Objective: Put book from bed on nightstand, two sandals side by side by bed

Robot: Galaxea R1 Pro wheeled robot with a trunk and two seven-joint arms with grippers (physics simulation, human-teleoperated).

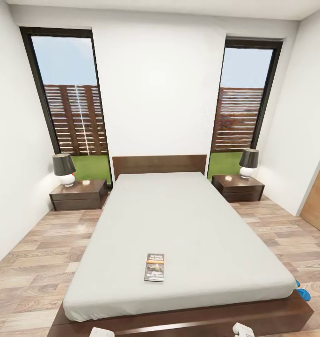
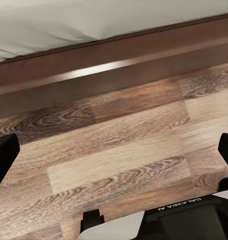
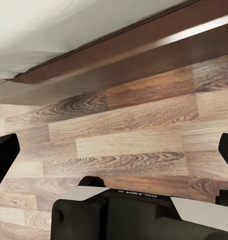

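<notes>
The book (image 1: 154,267) lies flat on the pale mattress of the bed (image 1: 178,220), near its foot end and a little left of centre. A dark nightstand (image 1: 78,194) stands left of the headboard and another nightstand (image 1: 238,187) stands right of it. Blue bits of the sandals (image 1: 303,293) peek out on the floor at the bed's near right corner, mostly hidden by the frame. My left gripper (image 2: 114,155) and right gripper (image 3: 114,155) hang open over wood floor in front of the bed frame (image 2: 94,70), with nothing between their fingers.
Each nightstand carries a lamp (image 1: 63,169) with a dark shade, the other lamp (image 1: 248,163) at the right. Tall windows flank the headboard. Strips of plank floor (image 1: 33,262) run along both sides of the bed. A wooden door (image 1: 317,201) is at the right wall.
</notes>
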